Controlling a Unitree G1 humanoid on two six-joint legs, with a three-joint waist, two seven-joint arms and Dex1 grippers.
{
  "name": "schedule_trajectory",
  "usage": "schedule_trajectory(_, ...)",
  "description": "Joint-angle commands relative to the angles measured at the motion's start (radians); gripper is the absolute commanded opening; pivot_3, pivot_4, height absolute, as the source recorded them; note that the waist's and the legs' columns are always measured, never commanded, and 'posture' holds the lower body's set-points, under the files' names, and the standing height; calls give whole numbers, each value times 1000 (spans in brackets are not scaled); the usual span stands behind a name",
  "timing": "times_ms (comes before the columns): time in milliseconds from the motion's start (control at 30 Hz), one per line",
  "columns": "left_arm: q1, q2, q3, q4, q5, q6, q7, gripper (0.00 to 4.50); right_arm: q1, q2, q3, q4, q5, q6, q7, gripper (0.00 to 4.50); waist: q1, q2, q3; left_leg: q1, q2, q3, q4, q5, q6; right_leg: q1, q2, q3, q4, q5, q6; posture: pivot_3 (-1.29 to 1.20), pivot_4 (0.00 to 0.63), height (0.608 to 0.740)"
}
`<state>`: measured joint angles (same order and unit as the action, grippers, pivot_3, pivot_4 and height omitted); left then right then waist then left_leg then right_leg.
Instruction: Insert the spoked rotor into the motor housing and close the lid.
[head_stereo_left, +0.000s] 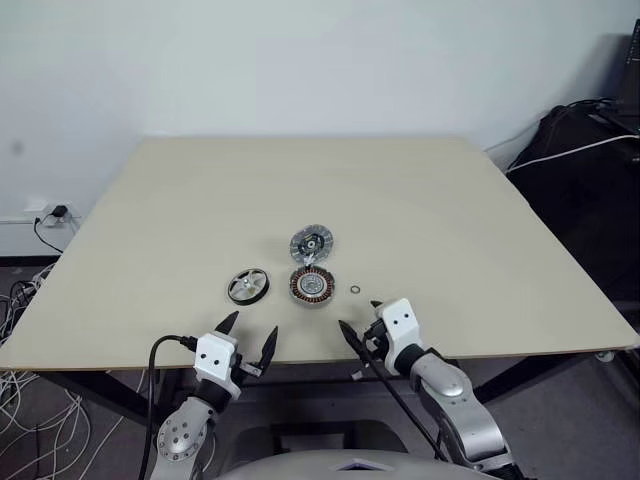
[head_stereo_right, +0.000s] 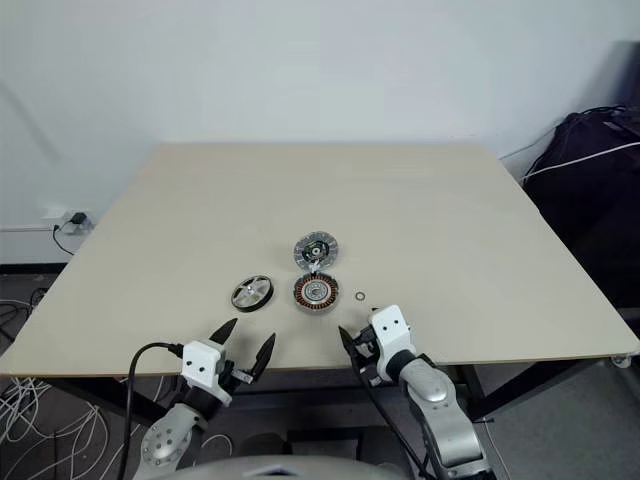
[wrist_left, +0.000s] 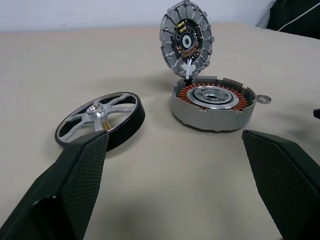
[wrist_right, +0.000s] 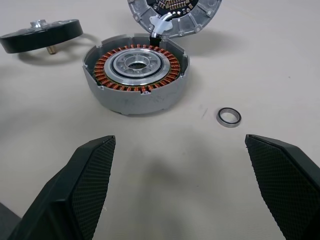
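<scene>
No readable text, label, brand or number anywhere. Nothing legible on the motor housing (wrist_right: 135, 75) ahead of the fingers, nor on the lid (wrist_left: 186, 39) beyond it.

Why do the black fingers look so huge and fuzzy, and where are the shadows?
Right wrist view: the fingers sit right by the lens, so they loom large and soft, while the housing and small ring are sharp. Left wrist view: the rotor casts a soft shadow on the table. Left eye view: even, gentle light, faint shadows.
</scene>
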<state>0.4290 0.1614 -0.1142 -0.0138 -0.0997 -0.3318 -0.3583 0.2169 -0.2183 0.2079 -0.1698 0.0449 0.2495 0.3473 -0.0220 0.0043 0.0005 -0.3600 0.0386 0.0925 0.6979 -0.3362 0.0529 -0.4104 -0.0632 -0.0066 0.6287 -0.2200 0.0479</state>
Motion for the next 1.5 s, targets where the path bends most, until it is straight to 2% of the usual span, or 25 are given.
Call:
schedule_trajectory(33,-12,2,9,-29,-6,-13,2,4500,-22,6,-2,-24,1,-17,-1,4468,0,0,0,0,0,0,0,0,0,0,0,0,0,0,0,0,0,740)
schedule_trajectory(400,-9,-1,8,-29,3,-13,6,4500,-49,30,-19,-8,-8,53,-38,4468,0,0,0,0,0,0,0,0,0,0,0,0,0,0,0,0,0,740)
schedule_trajectory(800,-14,-3,0,-36,6,-1,8,4500,-194,96,-41,108,-23,159,-133,4468,-3,1,1,-1,0,0,0,0,0,0,0,0,0,0,0,0,0,740)
schedule_trajectory(1500,-18,-11,7,-7,4,-18,12,4500,-421,125,-71,460,-63,38,-180,4468,-15,4,2,-2,-2,1,0,0,0,3,1,1,0,0,0,0,0,740)
